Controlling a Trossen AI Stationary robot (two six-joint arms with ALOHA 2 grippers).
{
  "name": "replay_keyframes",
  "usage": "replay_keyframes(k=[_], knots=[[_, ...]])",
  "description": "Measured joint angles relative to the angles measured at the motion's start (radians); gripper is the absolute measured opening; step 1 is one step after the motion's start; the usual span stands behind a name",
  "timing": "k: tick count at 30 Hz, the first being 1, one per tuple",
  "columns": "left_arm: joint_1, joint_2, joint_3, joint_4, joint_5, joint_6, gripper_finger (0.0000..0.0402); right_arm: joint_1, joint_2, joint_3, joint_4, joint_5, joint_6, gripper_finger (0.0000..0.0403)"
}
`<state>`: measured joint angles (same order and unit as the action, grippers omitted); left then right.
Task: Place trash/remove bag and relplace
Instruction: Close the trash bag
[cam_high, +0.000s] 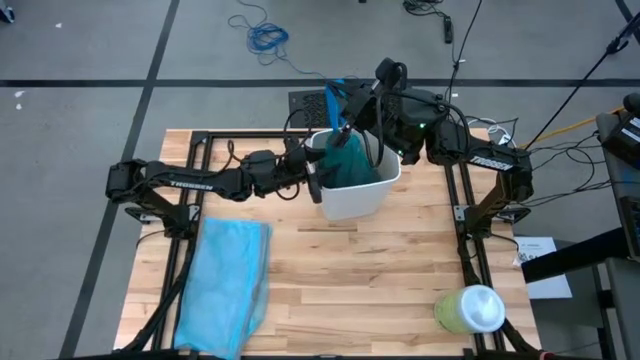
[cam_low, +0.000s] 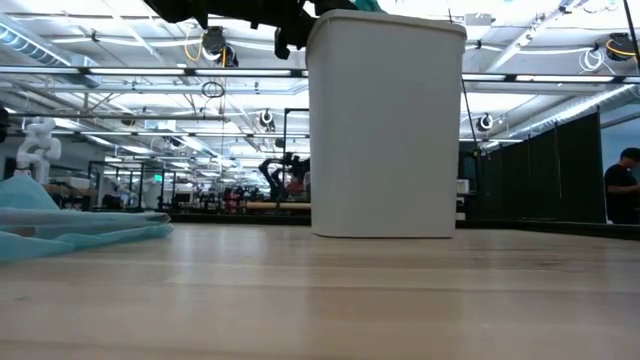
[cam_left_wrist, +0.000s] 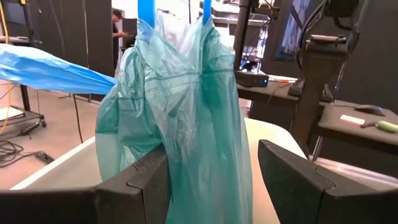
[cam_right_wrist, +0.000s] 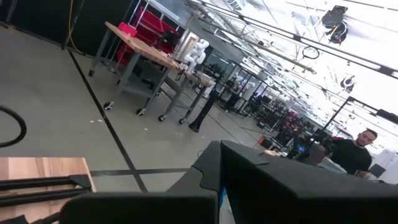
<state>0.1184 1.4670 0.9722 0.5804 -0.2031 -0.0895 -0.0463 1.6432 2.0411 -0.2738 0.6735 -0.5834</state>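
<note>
From above, the left gripper (cam_high: 312, 178) reaches level to the rim of the white plastic bin (cam_high: 358, 192), while the right gripper (cam_high: 340, 108), clamped on the blue loop handles (cam_high: 334, 92), lifts the teal-green translucent plastic liner (cam_high: 352, 160) above it. A paler sky-blue plastic bag (cam_high: 225, 285) lies flat on the wooden table (cam_high: 370, 280). The left wrist view shows the left fingers (cam_left_wrist: 149, 180) spread apart, the liner hanging between them. The low view shows the bin's wall.

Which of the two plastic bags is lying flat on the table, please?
The paler sky-blue bag, spread on the wood near the left arm. The teal-green bag hangs upright in the white bin.
</note>
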Motion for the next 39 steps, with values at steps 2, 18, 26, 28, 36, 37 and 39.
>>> replay_keyframes(k=[2, 18, 26, 28, 36, 37, 39], knots=[[0.000, 0.000, 0.000, 0.000, -0.007, -0.001, 0.0224, 0.000, 0.000, 0.000, 0.000, -0.014, 0.019, 0.0000], [0.013, 0.036, 0.000, 0.066, -0.030, 0.000, 0.0223, 0.000, 0.029, 0.000, 0.027, -0.104, 0.083, 0.0000], [0.012, 0.087, 0.019, 0.116, -0.023, -0.002, 0.0211, 0.000, 0.030, 0.000, 0.052, -0.104, 0.085, 0.0000], [0.013, 0.102, 0.040, 0.107, -0.023, 0.005, 0.0191, 0.000, 0.030, 0.000, 0.054, -0.104, 0.085, 0.0000], [0.019, 0.128, 0.080, 0.035, -0.052, 0.050, 0.0023, 0.003, 0.030, -0.001, 0.055, -0.103, 0.075, 0.0000], [0.020, 0.128, 0.080, 0.025, -0.050, 0.050, 0.0013, 0.003, 0.030, -0.001, 0.054, -0.103, 0.073, 0.0000], [0.019, 0.128, 0.081, 0.011, -0.049, 0.051, 0.0007, 0.003, 0.030, -0.001, 0.057, -0.098, 0.064, 0.0000]])
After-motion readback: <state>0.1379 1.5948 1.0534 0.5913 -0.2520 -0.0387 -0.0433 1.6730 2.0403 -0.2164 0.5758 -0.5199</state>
